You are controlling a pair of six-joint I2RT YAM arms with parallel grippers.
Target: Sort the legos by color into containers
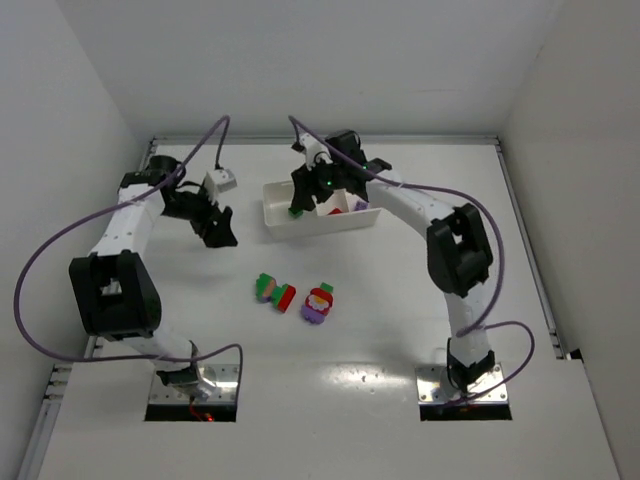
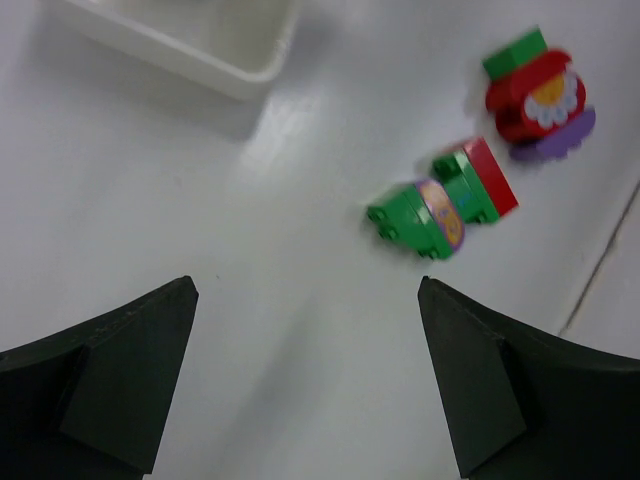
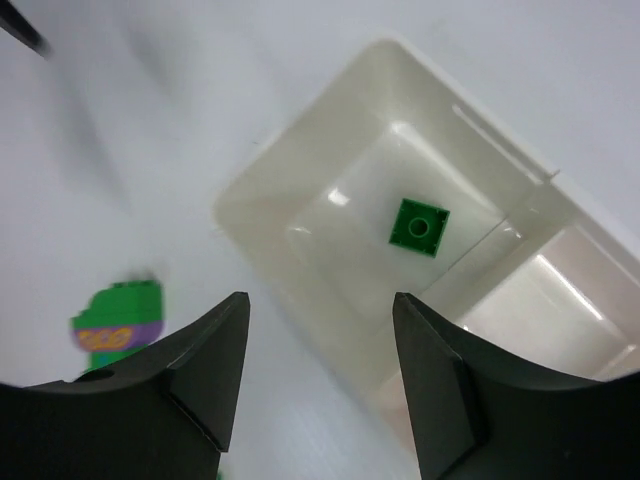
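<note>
The white tray lies at the back centre. A green brick lies in its left compartment, a red brick in the middle one, and a purple piece in the right one. My right gripper hovers open and empty over the left compartment. Its wrist view shows the green brick on the tray floor. Two mixed clumps lie on the table: green-purple-red and red-purple-green. My left gripper is open and empty, left of the tray, with both clumps ahead of it.
White walls close in the table on the left, back and right. A tray corner shows at the top of the left wrist view. A green-purple clump sits left of the right gripper's fingers. Purple cables loop over both arms.
</note>
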